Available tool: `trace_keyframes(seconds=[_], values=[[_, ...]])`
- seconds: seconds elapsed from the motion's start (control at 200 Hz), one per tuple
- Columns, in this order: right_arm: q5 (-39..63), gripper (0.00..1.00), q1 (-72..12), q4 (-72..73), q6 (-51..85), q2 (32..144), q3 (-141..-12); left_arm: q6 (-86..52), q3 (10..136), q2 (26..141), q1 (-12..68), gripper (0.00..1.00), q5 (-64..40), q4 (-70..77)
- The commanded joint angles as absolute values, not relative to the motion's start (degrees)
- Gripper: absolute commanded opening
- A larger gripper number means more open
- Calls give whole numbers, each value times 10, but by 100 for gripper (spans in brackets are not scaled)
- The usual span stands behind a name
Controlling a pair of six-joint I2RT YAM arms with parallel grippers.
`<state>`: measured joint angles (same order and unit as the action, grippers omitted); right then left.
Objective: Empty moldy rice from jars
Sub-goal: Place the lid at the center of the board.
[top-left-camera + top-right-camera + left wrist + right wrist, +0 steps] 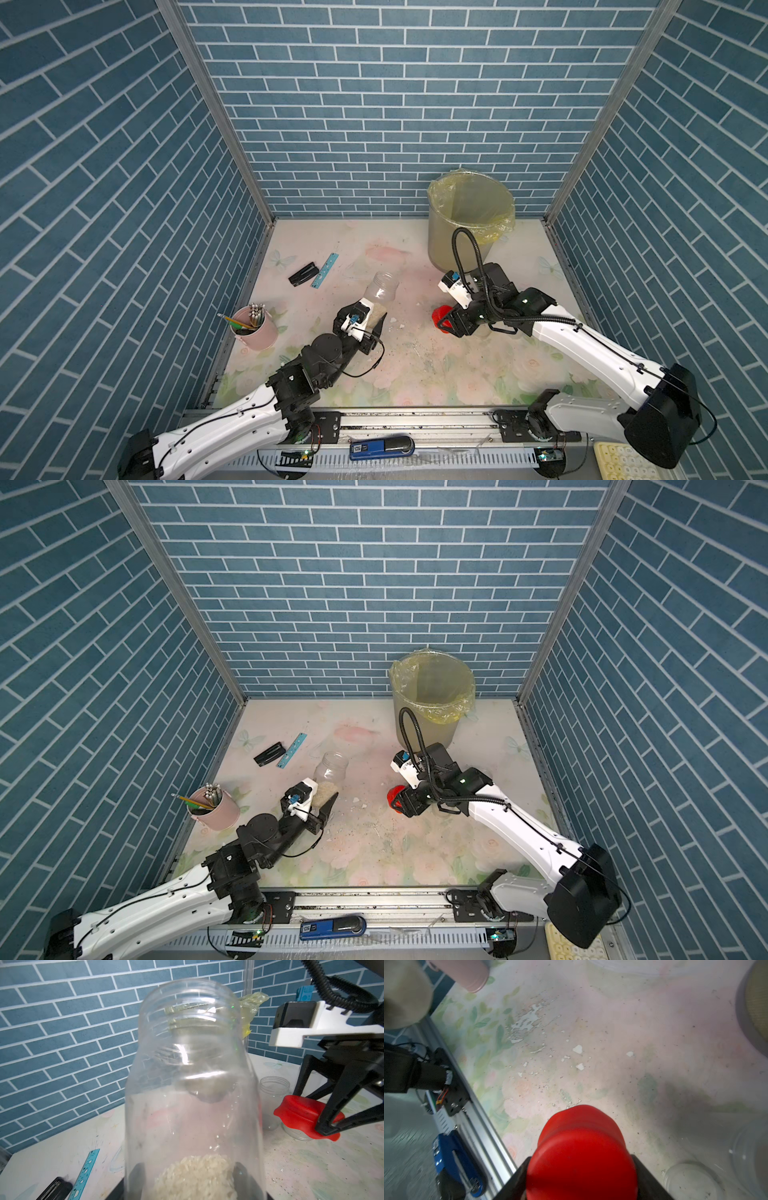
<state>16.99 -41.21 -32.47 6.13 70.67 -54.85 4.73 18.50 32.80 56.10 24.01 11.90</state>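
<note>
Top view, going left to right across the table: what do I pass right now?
Pencil cup → ruler → jar with rice in its base → red cap. The bin is left out, since it overlaps the cap.

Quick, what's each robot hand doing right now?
Left gripper: shut on the open jar with rice inside.
Right gripper: shut on the red cap.
</note>
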Motion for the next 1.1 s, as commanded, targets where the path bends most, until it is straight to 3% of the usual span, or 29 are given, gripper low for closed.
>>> trace_keyframes(seconds=[0.0, 0.305, 0.685, 1.095], values=[[56, 3, -442, -249, 150, 755, -547, 48, 175, 311, 557, 37, 280, 113], [-65, 3, -499, -230, 236, 914, -597, 89, 196, 330, 558, 37, 200, 94], [-54, 2, -501, -240, 310, 1000, -609, 120, 221, 328, 558, 38, 78, 76], [-43, 21, -501, -277, 328, 1012, -632, 116, 212, 323, 557, 38, 94, 89]])
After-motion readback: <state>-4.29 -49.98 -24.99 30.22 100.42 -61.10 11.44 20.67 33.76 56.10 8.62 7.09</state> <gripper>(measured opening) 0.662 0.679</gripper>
